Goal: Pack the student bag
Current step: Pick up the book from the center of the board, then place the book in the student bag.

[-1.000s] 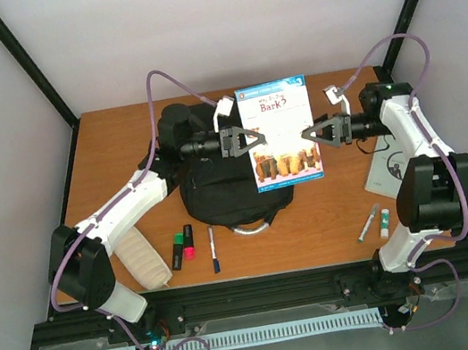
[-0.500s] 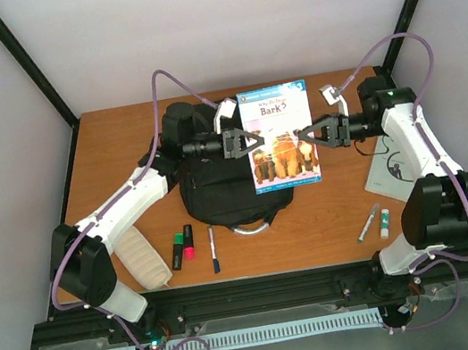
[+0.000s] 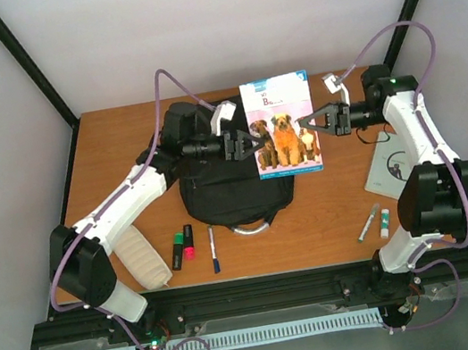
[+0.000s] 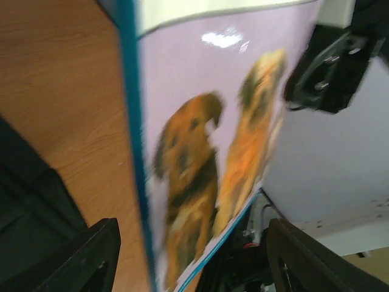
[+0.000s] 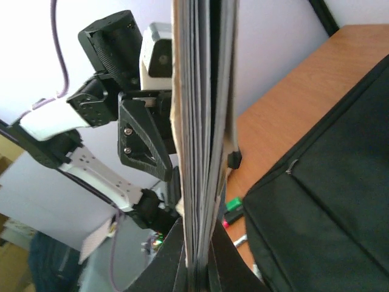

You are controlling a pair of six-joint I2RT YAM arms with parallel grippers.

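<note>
Book: stood upright over bag.
Right gripper: clamped book's 3 o'clock edge.
Left gripper: stood open, jaws spread at 9 o'clock edge.

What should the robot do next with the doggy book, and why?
Probably draw the left hand back off the book: its fingers stand open on either side of it, while the right hand alone pinches it beside the student bag.

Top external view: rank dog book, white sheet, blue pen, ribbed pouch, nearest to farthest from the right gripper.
1. dog book, in the right gripper
2. white sheet, right edge
3. blue pen, near edge
4. ribbed pouch, far left
</note>
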